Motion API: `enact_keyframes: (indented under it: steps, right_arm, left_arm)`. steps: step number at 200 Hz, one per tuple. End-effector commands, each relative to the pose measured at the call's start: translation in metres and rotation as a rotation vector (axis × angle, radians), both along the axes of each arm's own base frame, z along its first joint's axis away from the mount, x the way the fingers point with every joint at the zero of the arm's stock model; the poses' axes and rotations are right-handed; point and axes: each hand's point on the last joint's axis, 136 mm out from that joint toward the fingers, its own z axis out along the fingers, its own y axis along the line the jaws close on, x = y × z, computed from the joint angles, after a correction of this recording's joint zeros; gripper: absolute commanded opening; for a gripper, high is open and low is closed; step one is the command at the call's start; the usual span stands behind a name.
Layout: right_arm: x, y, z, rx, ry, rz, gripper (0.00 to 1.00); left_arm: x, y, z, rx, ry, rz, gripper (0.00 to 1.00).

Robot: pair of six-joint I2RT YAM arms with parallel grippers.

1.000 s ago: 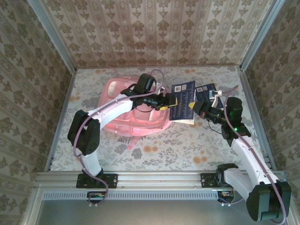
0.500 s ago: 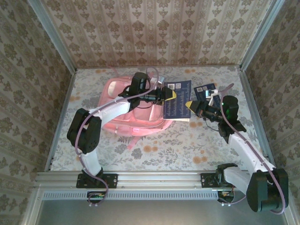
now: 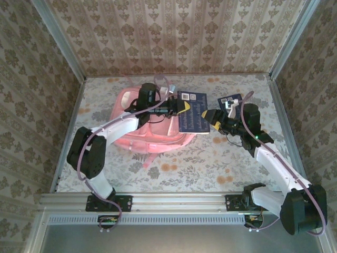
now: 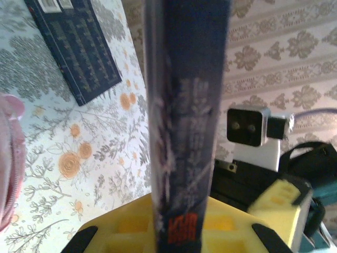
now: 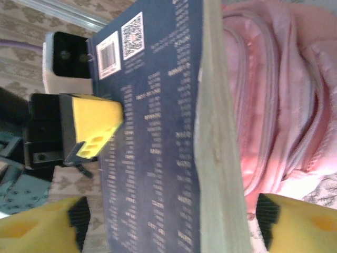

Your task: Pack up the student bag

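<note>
The student bag (image 3: 158,138) is a pink backpack lying flat at the table's middle left, with my left arm stretched over it. Just past the bag's right edge my left gripper (image 3: 185,108) is shut on a dark blue book (image 3: 194,116) and holds it off the table. In the left wrist view the book's spine (image 4: 184,121) stands clamped between the yellow jaws. My right gripper (image 3: 212,117) is at the book's right edge, open. In the right wrist view its fingers stand wide on both sides of the book (image 5: 152,158), clear of it, with the bag (image 5: 274,105) behind.
A second dark blue book (image 3: 231,101) lies flat on the floral tablecloth at the back right, also seen in the left wrist view (image 4: 73,47). Patterned walls close in the table at the back and both sides.
My right gripper was shut on the book and has opened. My left gripper has closed on the book, and the book has shifted left and back towards the bag.
</note>
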Motion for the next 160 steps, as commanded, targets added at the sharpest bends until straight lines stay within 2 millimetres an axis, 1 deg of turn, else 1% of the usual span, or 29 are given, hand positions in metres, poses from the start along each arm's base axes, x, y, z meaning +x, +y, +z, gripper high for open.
enact_keyframes:
  steps: [1,20,26,45,57,72,97,127,160]
  right_arm:
    - [0.003,-0.011,0.000,-0.031,0.010,-0.133,0.99]
    - [0.001,-0.006,0.000,0.052,0.036,-0.178,1.00]
    - [0.001,-0.005,0.000,0.074,0.045,-0.190,1.00]
    - [0.001,-0.001,-0.001,0.192,0.083,-0.240,1.00]
    - [0.000,0.001,-0.005,0.265,0.106,-0.270,1.00]
    - [0.001,0.007,-0.001,0.330,0.099,-0.284,1.00]
    - [0.001,0.022,0.015,0.372,0.054,-0.271,1.00]
    - [0.009,0.034,0.032,0.426,0.002,-0.255,0.99]
    - [0.020,0.043,0.050,0.478,-0.048,-0.237,0.92]
  left_arm:
    - [0.010,0.010,0.035,-0.078,-0.072,0.109,0.00]
    - [0.018,0.021,0.042,-0.117,-0.068,0.213,0.00]
    - [0.024,0.026,0.043,-0.126,-0.070,0.267,0.00]
    - [0.031,0.037,0.048,-0.172,-0.051,0.366,0.00]
    - [0.033,0.042,0.050,-0.212,-0.038,0.414,0.00]
    - [0.035,0.044,0.055,-0.255,-0.026,0.450,0.00]
    - [0.033,0.043,0.058,-0.282,-0.020,0.477,0.00]
    - [0.028,0.040,0.058,-0.284,-0.013,0.489,0.00]
    - [0.023,0.037,0.053,-0.279,0.003,0.491,0.00]
